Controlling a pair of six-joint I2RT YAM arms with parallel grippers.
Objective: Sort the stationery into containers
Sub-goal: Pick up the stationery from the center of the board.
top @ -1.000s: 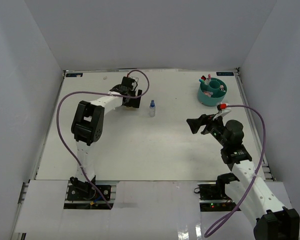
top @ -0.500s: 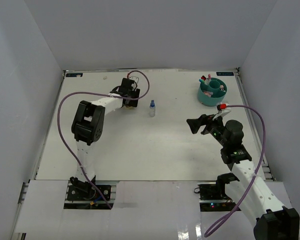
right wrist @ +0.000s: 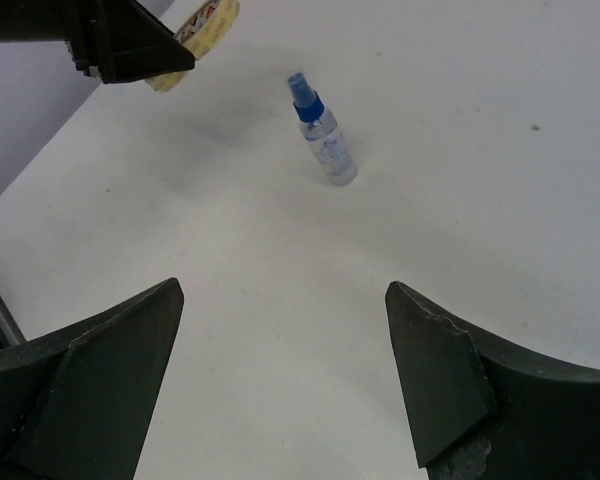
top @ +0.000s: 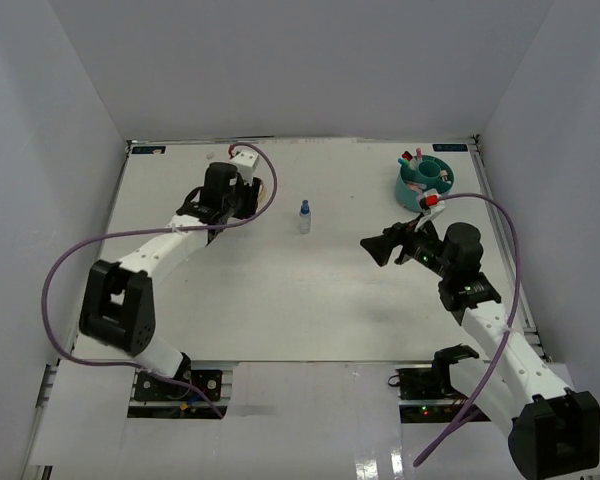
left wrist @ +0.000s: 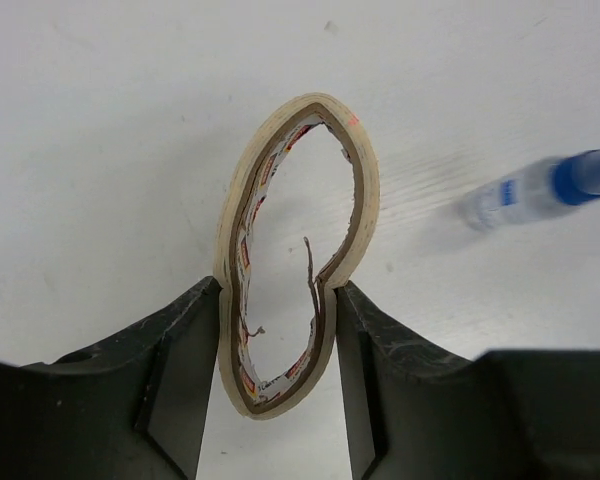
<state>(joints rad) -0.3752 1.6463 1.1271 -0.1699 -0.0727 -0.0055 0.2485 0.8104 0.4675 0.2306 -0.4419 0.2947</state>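
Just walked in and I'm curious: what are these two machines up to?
Two robot arms are lining up a handover near a teal organiser, which already holds some pens. The left arm has its jaws pinched on a squashed tan loop. The right arm has open jaws pointed at a small blue-capped bottle standing on the table.

Plainly a robotics lab test cell: white table (top: 280,300) boxed in by plain grey walls (top: 300,70), left arm (top: 150,255) and right arm (top: 490,320) bolted at its near edge (purple cables (top: 46,290) looping loose).
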